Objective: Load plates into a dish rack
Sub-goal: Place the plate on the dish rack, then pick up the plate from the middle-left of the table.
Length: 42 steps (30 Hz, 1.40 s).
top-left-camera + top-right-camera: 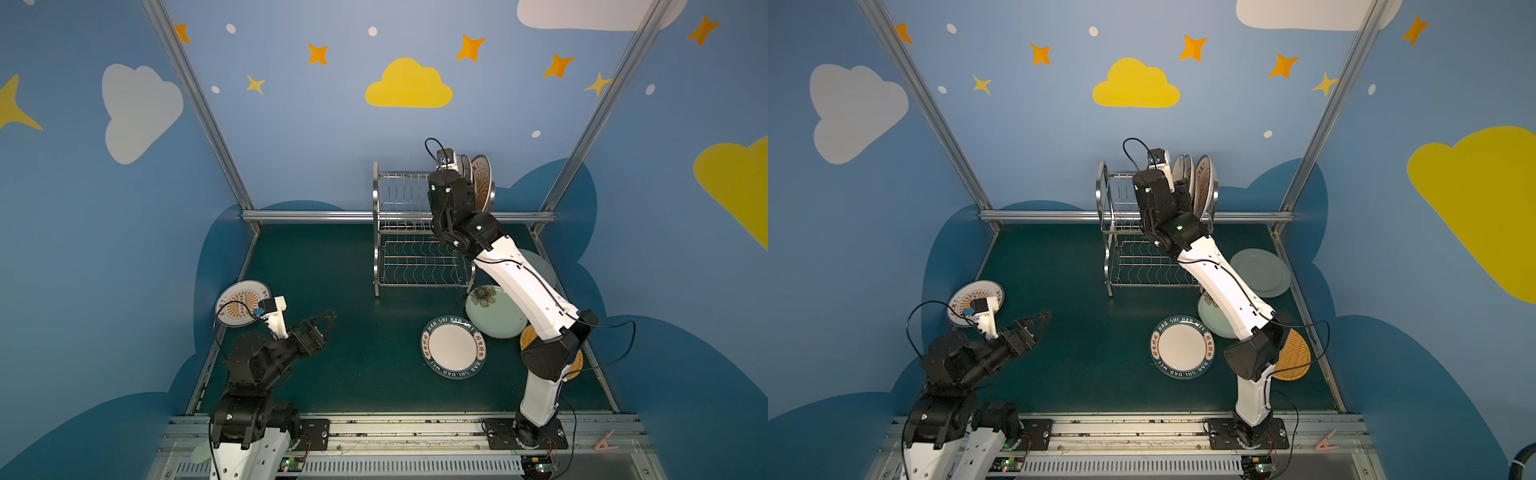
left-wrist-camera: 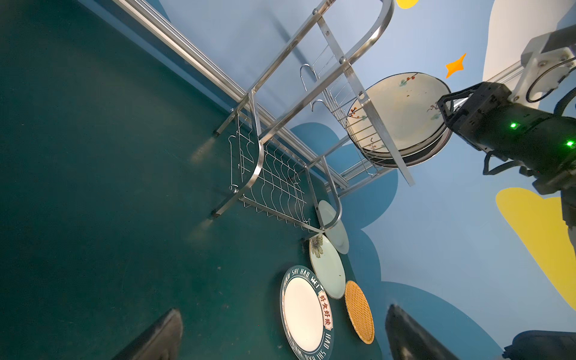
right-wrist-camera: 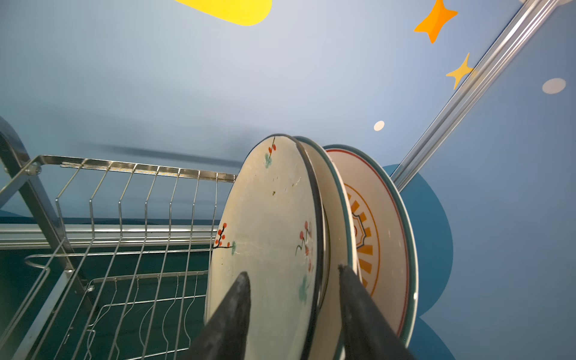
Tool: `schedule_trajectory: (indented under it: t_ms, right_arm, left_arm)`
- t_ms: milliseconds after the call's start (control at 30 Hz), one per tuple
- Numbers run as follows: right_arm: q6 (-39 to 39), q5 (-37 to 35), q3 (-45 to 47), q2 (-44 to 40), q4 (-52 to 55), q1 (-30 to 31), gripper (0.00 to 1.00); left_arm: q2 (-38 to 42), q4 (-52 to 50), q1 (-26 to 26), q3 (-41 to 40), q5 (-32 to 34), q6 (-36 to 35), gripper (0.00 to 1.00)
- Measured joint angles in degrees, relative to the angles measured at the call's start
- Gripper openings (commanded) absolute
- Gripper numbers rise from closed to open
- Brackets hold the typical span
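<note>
**Rack** (image 1: 376, 249): one, two shelves, at the back of the mat (image 1: 353, 374), right of centre.

**Plates in the rack:** I count three, upright at the right end of the top shelf.
- blossom plate (image 3: 268, 202)
- teal-rimmed plate (image 3: 333, 199)
- racked sunburst plate (image 3: 380, 224)

Bare wire slots run from them to the left end frame.

**Right claw** (image 3: 293, 271): one finger on either side of the blossom plate's rim. The jaws are parted well wider than the rim and clamp nothing.

**Left claw** (image 1: 326, 321): spread wide, empty, above the mat's left side.

**Plates flat on the mat:** five.
- loose sunburst plate (image 1: 243, 303), at the left edge
- lettered plate (image 1: 453, 347), its rim meeting the flower plate
- flower plate (image 1: 494, 311), just beside the rack's right front foot
- plain pale plate (image 1: 1260, 272), by the right edge
- woven plate (image 1: 1293, 355), under my right arm's elbow

**Open room:** a broad bare stretch of mat between the left claw and the lettered plate.
</note>
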<state>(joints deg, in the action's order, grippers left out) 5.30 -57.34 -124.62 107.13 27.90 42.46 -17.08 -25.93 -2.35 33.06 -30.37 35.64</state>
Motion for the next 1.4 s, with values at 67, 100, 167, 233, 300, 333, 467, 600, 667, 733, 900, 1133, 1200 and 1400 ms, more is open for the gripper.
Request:
schedule_trajectory:
  t_ms: [67, 100, 167, 233, 300, 333, 467, 600, 667, 733, 900, 1133, 1200, 1400]
  right_arm:
    - [0.3, 0.0, 0.0, -0.2, 0.0, 0.2, 0.54]
    - [0.5, 0.0, 0.0, -0.3, 0.0, 0.4, 0.56]
    - [1.0, 0.0, 0.0, -0.7, 0.0, 0.7, 0.61]
    - [1.5, 0.0, 0.0, -1.4, 0.0, 1.2, 0.65]
    - [1.9, 0.2, 0.0, -2.3, 0.0, 1.7, 0.68]
    - [2.1, 0.3, 0.0, -2.9, 0.0, 2.0, 0.70]
    - [2.7, 1.2, 0.0, -5.5, -0.1, 3.2, 0.78]
    - [3.1, 2.7, 2.4, -10.1, -0.6, 4.6, 0.84]
    - [3.3, 3.7, 5.3, -13.3, -1.1, 5.5, 0.85]
    - [3.1, 5.2, 9.9, -17.4, -1.9, 6.3, 0.87]
    - [0.4, 11.3, 24.4, -28.9, -2.8, 7.4, 0.91]
    - [-5.0, 22.3, 45.8, -43.9, -4.2, 7.5, 0.92]
    - [-6.3, 25.4, 50.9, -46.9, -5.0, 7.5, 0.92]
    - [-9.2, 32.7, 66.2, -54.0, -9.9, 7.5, 0.91]
  left_arm:
    - [0.0, 0.0, 0.0, 0.0, 0.0, 0.0, 1.00]
    - [0.0, 0.0, 0.0, 0.0, 0.0, 0.0, 1.00]
    - [0.0, 0.0, 0.0, 0.0, 0.0, 0.0, 1.00]
    - [0.0, 0.0, 0.0, 0.0, 0.0, 0.0, 1.00]
    - [0.0, 0.0, 0.0, 0.0, 0.0, 0.0, 1.00]
    - [0.0, 0.0, 0.0, 0.0, 0.0, 0.0, 1.00]
    - [0.0, 0.0, 0.0, 0.0, 0.0, 0.0, 1.00]
    - [0.0, 0.0, 0.1, 0.0, 0.0, 0.0, 1.00]
    - [0.0, 0.0, 0.1, 0.0, 0.0, 0.0, 1.00]
    - [-0.1, 0.0, 0.2, 0.0, 0.0, 0.0, 1.00]
    - [-0.6, 0.0, 0.3, 0.0, 0.3, 0.0, 1.00]
    - [-2.3, 0.0, 0.4, 0.0, 0.7, 0.2, 1.00]
    - [-2.7, 0.0, 0.4, 0.0, 1.0, 0.2, 1.00]
    - [-3.7, -0.1, 0.4, 0.0, 2.7, 0.2, 1.00]
